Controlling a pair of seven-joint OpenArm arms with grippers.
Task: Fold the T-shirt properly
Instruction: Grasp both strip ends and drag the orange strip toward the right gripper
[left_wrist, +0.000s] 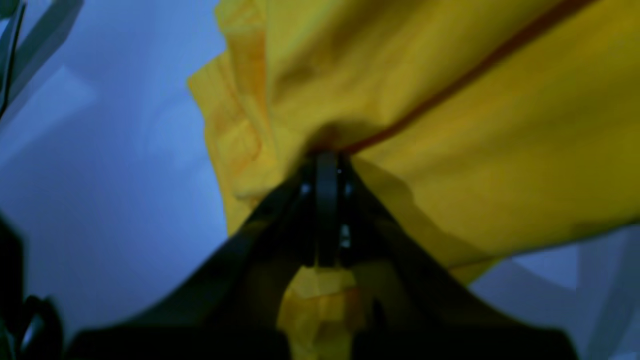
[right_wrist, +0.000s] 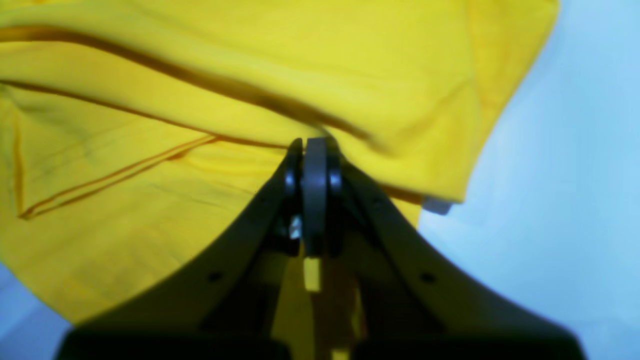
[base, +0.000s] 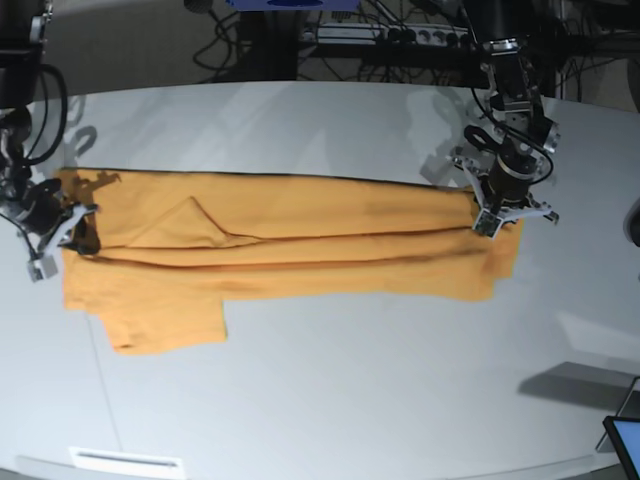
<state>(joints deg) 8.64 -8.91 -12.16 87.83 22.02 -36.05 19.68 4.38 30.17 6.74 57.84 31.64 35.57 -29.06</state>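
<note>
t-shirt (base: 290, 250) lies stretched in a long folded band across the white table (base: 330, 400). my left gripper (base: 497, 215) is clamped tight on its edge at one end; my right gripper (base: 62, 235) pinches the opposite end, jaws fully closed on cloth.

We have both arms low and wide apart, our left gripper (base: 497, 215) pinched tight on the T-shirt (base: 300, 240) at one end, our right gripper (base: 62, 232) clamped on its opposite end.
</note>
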